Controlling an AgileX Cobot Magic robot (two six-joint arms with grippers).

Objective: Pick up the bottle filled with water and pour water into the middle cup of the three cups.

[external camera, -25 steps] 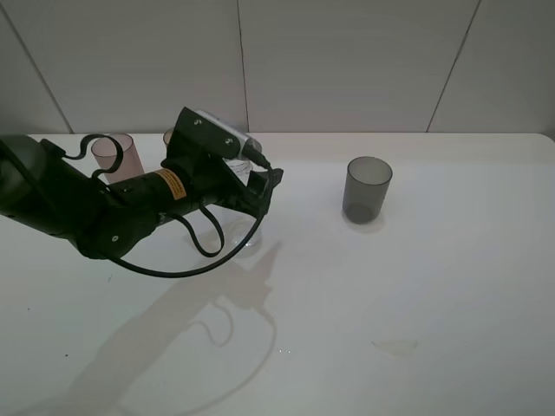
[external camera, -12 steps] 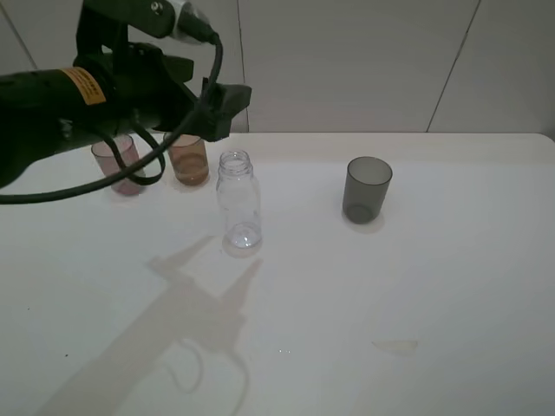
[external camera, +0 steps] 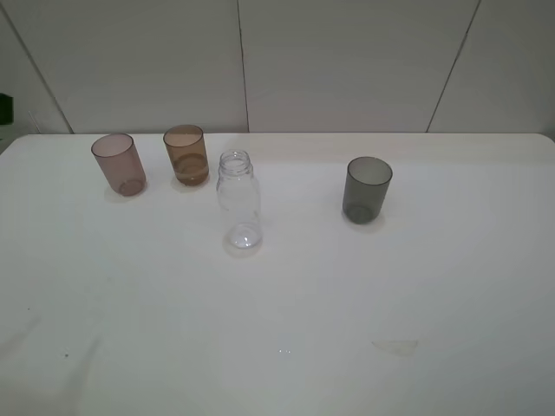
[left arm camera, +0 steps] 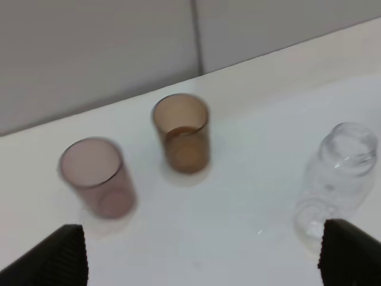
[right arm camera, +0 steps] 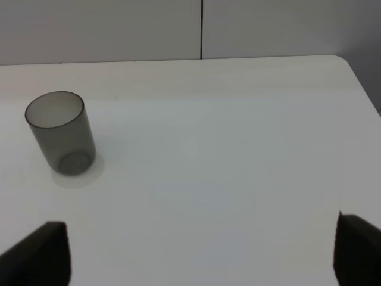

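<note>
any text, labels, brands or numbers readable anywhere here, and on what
None can be read in these views.
The bottle is clear, with no label showing.
The pink cup, the amber cup and the grey cup are plain, with no print.
The table and the wall behind carry no signs or marks that read as text.

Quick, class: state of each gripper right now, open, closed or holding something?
Left gripper: open, holding nothing; the bottle stands free on the table.
Right gripper: open, holding nothing.
</note>
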